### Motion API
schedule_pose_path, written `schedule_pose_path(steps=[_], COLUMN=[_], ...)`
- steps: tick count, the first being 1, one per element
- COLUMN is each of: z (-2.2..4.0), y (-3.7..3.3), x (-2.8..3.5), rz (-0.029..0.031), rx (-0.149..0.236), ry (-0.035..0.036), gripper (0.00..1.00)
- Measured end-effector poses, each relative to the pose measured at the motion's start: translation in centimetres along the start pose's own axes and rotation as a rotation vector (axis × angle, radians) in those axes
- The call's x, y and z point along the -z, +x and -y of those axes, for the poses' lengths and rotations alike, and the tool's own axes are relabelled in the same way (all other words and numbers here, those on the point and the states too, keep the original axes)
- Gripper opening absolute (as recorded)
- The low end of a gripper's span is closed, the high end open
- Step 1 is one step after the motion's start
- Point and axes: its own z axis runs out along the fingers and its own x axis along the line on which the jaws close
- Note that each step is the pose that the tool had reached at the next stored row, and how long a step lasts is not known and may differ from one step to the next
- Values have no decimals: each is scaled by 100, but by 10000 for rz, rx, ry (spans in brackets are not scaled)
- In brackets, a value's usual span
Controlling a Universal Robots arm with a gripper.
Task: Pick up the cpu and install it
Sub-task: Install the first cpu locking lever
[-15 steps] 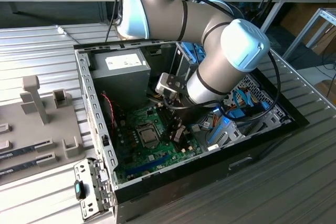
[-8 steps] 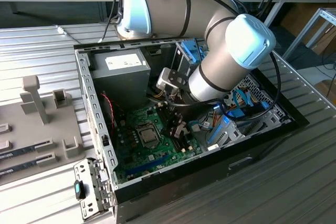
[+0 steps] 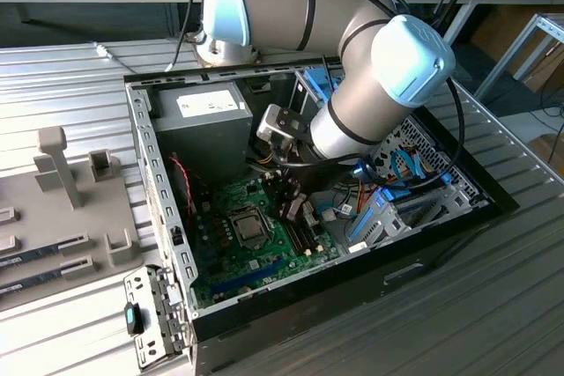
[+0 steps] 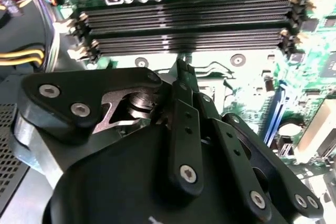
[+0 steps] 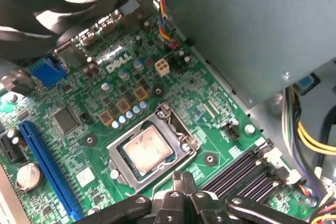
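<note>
I see the cpu (image 5: 148, 149) sitting in its socket (image 5: 152, 153) on the green motherboard (image 5: 94, 114) in the first wrist view; in the exterior view it's a small square (image 3: 250, 226) at approx 7 o'clock from the gripper (image 3: 293, 200). Gripper fingers (image 5: 181, 182) are pressed together w/ nothing between them, tips just beside the socket's edge. Whether the socket latch is locked, I can't make out. The arm (image 3: 352, 85) hides part of the case (image 3: 370, 253) interior. RAM slots (image 4: 184, 27) lie past the fingertips in the second wrist view.
</note>
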Motion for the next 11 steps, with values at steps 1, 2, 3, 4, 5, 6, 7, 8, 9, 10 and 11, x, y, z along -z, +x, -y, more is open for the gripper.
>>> schedule_pose_path(steps=[1,2,3,4,5,6,7,8,9,10,11], z=[-10,-28,-35,-38,-38,-38,-39,-39,-39,-40,-40], y=[4,11,12,12,12,12,13,12,13,13,13], x=[15,61,85,95,96,97,100,100,100,101,102], rz=[23,60,72,74,76,77,73,74,74,74,74], rx=[6,16,20,21,21,21,19,20,20,20,20], ry=[-6,-22,-30,-31,-32,-33,-32,-32,-32,-32,-32], gripper=[11,11,11,11,11,11,11,11,11,11,11])
